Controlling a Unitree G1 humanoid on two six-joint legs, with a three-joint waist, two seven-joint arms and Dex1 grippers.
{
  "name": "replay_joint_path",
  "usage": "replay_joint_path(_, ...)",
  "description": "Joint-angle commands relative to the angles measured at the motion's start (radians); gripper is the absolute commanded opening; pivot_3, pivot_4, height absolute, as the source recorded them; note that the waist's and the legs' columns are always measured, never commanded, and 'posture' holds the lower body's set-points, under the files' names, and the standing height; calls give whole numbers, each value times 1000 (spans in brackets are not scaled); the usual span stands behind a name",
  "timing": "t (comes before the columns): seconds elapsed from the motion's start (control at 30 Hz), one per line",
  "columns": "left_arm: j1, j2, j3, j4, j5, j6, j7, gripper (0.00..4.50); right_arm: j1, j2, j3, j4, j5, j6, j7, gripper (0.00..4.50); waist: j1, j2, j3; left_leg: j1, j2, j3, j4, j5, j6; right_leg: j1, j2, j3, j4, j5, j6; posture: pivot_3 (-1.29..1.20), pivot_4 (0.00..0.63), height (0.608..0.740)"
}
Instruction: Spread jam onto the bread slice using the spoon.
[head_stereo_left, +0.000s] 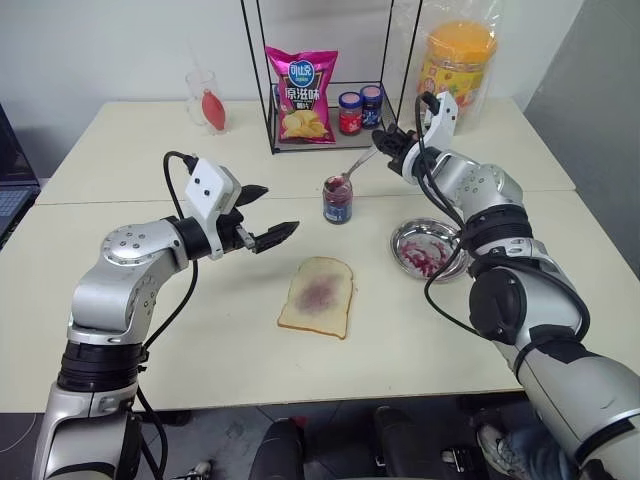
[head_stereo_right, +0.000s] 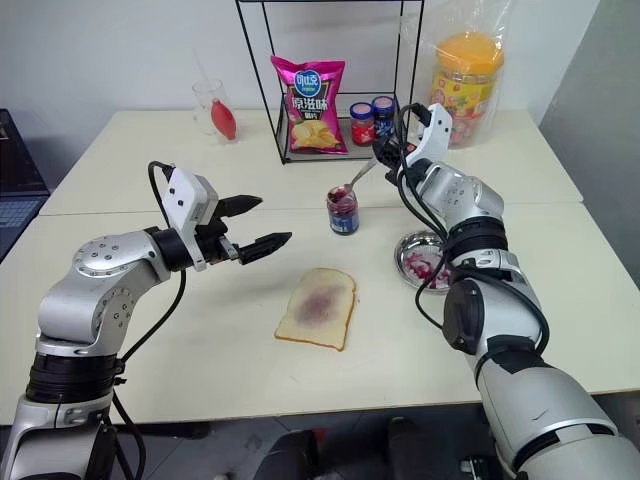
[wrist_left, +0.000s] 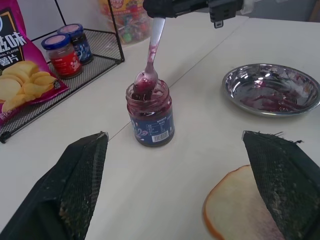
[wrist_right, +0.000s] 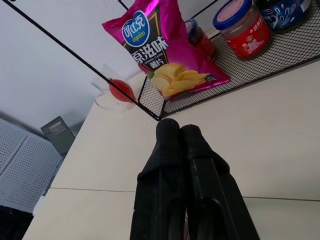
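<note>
Right gripper (head_stereo_left: 388, 146) clenched on slim silver spoon (wrist_left: 151, 52), bowl dipped into dark red-purple jam in small clear glass jar (wrist_left: 150, 116). Left gripper (head_stereo_left: 268, 217) spread wide, empty, beside square white bread slice (head_stereo_left: 318, 296).

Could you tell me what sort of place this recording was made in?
Probably an office or lab set up as a mock kitchen: plain pale tables pushed together, a laptop at the edge, and snacks on a wire rack instead of kitchen fittings.

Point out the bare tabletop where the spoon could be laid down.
Free: the near strip in front of the bread slice, and the stretch left of it. Crowded: between the jam jar and the steel dish, and the wire rack behind.
</note>
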Motion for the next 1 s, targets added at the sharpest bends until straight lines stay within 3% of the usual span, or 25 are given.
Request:
replay_joint_path(0.03, -21, -1, 8, -9, 1, -17, -3, 4500, -21, -18, -24, -50, 28, -3, -4, 18, 0, 0, 0, 0, 0, 0, 0, 0, 0, 0, 0, 0, 0, 0, 0, 0, 150, 740)
replay_joint_path(0.77, -22, -10, 16, -7, -5, -19, -9, 4500, -4, -21, -70, -102, 84, 46, -33, 18, 0, 0, 0, 0, 0, 0, 0, 0, 0, 0, 0, 0, 0, 0, 0, 0, 150, 740)
replay_joint_path(1.0, 13, 8, 43, -47, -18, -24, -15, 4500, 59, 4, -69, -347, 168, 181, -59, 18, 0, 0, 0, 0, 0, 0, 0, 0, 0, 0, 0, 0, 0, 0, 0, 0, 150, 740)
